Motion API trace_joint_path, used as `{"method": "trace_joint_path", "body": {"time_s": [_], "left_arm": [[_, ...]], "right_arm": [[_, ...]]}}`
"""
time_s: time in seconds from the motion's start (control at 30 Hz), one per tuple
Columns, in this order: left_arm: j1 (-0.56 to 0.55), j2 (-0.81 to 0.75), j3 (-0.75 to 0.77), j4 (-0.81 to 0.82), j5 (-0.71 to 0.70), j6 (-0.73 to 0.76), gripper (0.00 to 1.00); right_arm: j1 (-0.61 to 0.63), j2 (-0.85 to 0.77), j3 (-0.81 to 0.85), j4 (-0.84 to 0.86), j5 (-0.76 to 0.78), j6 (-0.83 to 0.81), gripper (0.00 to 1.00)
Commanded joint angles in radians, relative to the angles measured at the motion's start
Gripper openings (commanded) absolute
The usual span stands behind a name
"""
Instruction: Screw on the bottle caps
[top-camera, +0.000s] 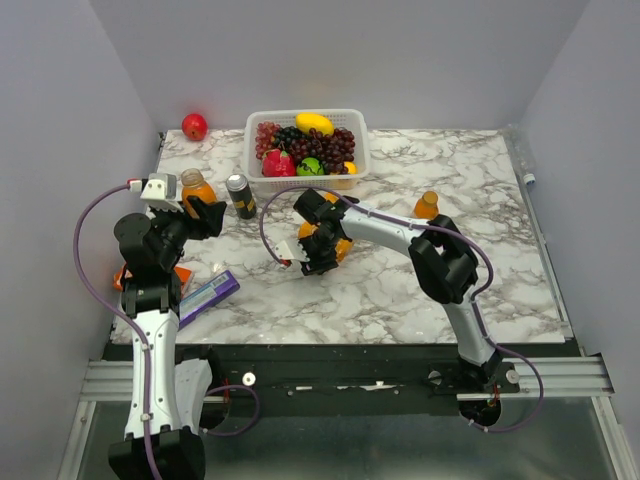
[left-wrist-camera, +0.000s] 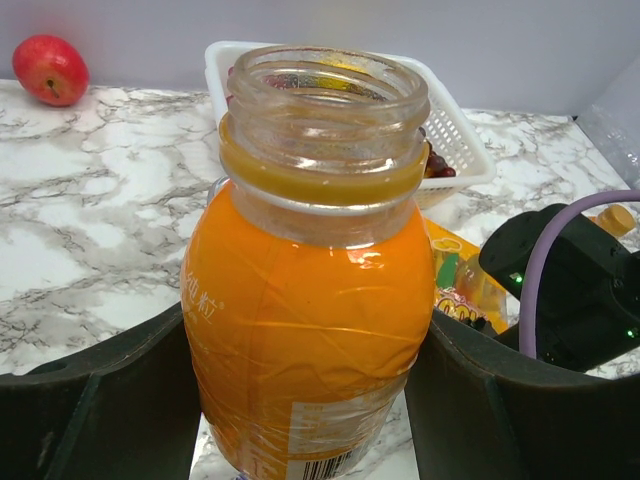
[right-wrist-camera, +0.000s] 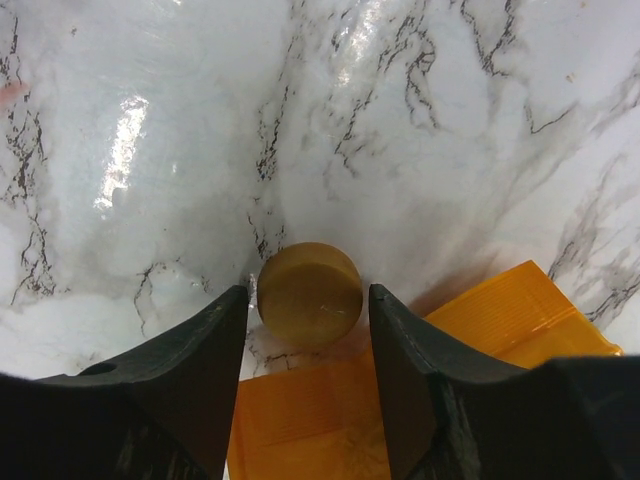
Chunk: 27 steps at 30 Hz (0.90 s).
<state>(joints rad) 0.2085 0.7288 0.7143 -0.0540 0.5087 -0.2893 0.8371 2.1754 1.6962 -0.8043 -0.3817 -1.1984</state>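
Your left pincer clasps an uncapped orange juice bottle. Your right pincer brackets a golden-orange cap on the tabletop; it is not gripped yet.

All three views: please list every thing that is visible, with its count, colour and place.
open bottle: 1, orange, in the left claw
other bottle: 1, orange, standing right of centre
cap: 1, golden, on the table between the right claw's fingers
can: 1, dark with silver top, before the basket
basket: 1, white, far middle, holding mixed fruit
apple: 1, red, far left corner
packet: 1, purple, near left
flat piece: 1, orange, beside the cap
table: 1, white marble
left claw: 1, black, shut on the open bottle
right claw: 1, black, open astride the cap
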Motion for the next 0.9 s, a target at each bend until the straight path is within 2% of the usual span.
{"method": "trace_joint_path", "body": {"time_s": [0.0,0.2,0.27,0.4,0.43,0.53,0.6,0.67,0.87], "left_arm": [[0.008,0.003,-0.006,0.02,0.031,-0.005,0.0],[0.008,0.007,-0.015,0.028,0.036,-0.005,0.0],[0.006,0.009,-0.025,0.037,0.059,-0.001,0.0],[-0.006,0.018,-0.036,0.049,0.158,0.056,0.0],[-0.021,0.024,-0.036,0.046,0.174,0.115,0.0],[-0.136,0.032,-0.036,0.017,0.215,0.261,0.0],[-0.263,0.038,-0.039,-0.007,0.211,0.335,0.0],[-0.342,0.053,-0.059,0.005,0.211,0.392,0.0],[-0.644,0.089,-0.169,0.15,0.146,0.429,0.0]], "right_arm": [[0.005,0.041,-0.012,0.001,0.03,-0.007,0.57],[0.005,0.043,-0.017,-0.006,0.037,-0.009,0.47],[0.007,0.041,-0.017,-0.015,0.033,-0.009,0.4],[0.005,-0.017,-0.004,-0.068,0.004,0.002,0.33],[0.007,-0.035,0.028,-0.093,-0.008,0.032,0.32],[-0.003,-0.179,0.042,-0.163,-0.078,0.112,0.3],[-0.013,-0.314,0.04,-0.211,-0.132,0.147,0.3],[-0.033,-0.388,0.052,-0.281,-0.161,0.198,0.3],[-0.056,-0.664,0.017,-0.409,-0.194,0.227,0.3]]}}
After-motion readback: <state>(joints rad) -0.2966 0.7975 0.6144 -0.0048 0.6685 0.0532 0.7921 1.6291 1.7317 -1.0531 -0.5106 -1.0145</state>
